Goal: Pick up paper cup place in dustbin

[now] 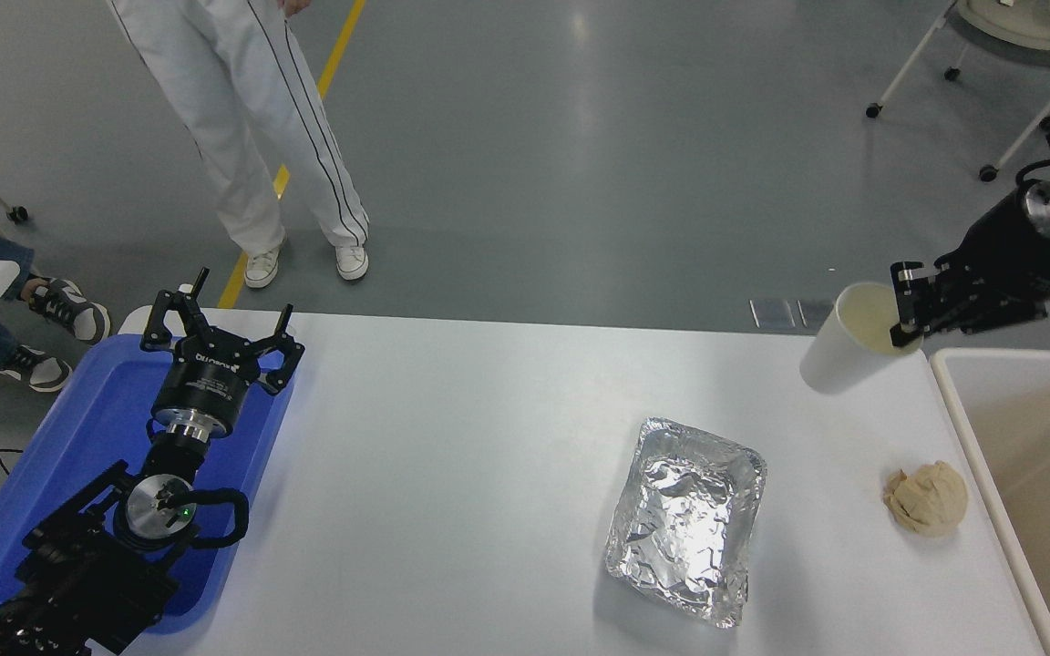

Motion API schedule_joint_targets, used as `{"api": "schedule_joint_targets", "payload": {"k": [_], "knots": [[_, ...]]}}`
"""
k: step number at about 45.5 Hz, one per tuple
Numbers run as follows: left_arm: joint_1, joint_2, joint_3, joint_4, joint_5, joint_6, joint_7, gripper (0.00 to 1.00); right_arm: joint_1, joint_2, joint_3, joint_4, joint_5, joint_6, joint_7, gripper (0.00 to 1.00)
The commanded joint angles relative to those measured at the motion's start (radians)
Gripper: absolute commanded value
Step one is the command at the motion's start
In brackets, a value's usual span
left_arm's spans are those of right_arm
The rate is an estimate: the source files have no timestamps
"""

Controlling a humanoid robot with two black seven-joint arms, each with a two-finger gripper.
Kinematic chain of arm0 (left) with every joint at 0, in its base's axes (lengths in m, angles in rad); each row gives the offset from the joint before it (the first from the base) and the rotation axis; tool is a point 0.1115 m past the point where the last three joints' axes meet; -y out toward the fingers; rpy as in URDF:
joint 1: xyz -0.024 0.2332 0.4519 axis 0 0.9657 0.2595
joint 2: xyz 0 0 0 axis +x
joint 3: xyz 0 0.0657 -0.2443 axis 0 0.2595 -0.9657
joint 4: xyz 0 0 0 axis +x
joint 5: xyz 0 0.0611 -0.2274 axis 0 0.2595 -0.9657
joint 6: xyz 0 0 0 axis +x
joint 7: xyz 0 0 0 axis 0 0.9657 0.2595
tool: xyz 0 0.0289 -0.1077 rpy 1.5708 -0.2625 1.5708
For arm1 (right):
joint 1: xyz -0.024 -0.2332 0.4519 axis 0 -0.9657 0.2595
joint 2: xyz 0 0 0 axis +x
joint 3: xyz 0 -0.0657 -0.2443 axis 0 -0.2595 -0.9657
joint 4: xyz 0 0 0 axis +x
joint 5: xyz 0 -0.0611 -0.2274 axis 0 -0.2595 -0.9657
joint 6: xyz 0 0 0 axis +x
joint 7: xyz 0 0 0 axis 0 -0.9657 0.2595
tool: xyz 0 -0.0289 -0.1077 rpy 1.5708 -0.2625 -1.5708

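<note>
The white paper cup (844,351) hangs tilted in the air over the table's far right corner, its cream inside facing up and right. My right gripper (906,314) comes in from the right edge and is shut on the cup's rim. The dustbin (972,428), with its thick off-white rim and beige inside, stands just off the table's right side, right of and below the cup. My left gripper (220,323) is parked open above the blue tray at the lower left.
A crinkled silver foil tray (687,519) lies on the table right of centre. A crumpled tan paper ball (926,498) lies near the bin's rim. A blue plastic tray (97,428) sits at the left edge. A person's legs (261,137) stand beyond the table.
</note>
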Motion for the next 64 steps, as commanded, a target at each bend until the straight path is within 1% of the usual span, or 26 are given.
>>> {"api": "schedule_joint_targets", "payload": {"k": [1, 17, 28, 32, 38, 43, 47, 54, 64], "knots": [[0.000, 0.000, 0.000, 0.000, 0.001, 0.000, 0.000, 1.00, 0.102, -0.002, -0.005, 0.047, -0.047, 0.001, 0.000, 0.00], [0.000, 0.000, 0.000, 0.000, 0.001, 0.000, 0.000, 1.00, 0.125, -0.002, -0.010, 0.053, -0.064, 0.001, -0.002, 0.00], [0.000, 0.000, 0.000, 0.000, 0.001, 0.000, 0.000, 1.00, 0.111, -0.026, -0.018, 0.049, -0.119, 0.001, -0.002, 0.00], [0.000, 0.000, 0.000, 0.000, -0.001, 0.000, 0.000, 1.00, 0.086, -0.060, -0.030, 0.040, -0.147, 0.001, -0.003, 0.00], [0.000, 0.000, 0.000, 0.000, 0.001, 0.000, 0.000, 1.00, 0.083, -0.108, -0.064, 0.038, -0.156, 0.001, -0.003, 0.00], [0.000, 0.000, 0.000, 0.000, 0.001, 0.000, 0.000, 1.00, 0.074, -0.138, -0.079, 0.030, -0.208, 0.001, -0.003, 0.00], [0.001, 0.000, 0.000, 0.000, 0.001, 0.000, 0.000, 1.00, 0.046, -0.172, -0.085, 0.017, -0.224, 0.001, -0.003, 0.00], [0.001, 0.000, 0.000, 0.000, 0.001, 0.000, 0.000, 1.00, 0.028, -0.261, -0.103, 0.013, -0.273, 0.001, -0.003, 0.00], [0.001, 0.000, 0.000, 0.000, -0.001, 0.000, 0.000, 1.00, 0.020, -0.345, -0.182, -0.033, -0.305, 0.001, -0.003, 0.00]]}}
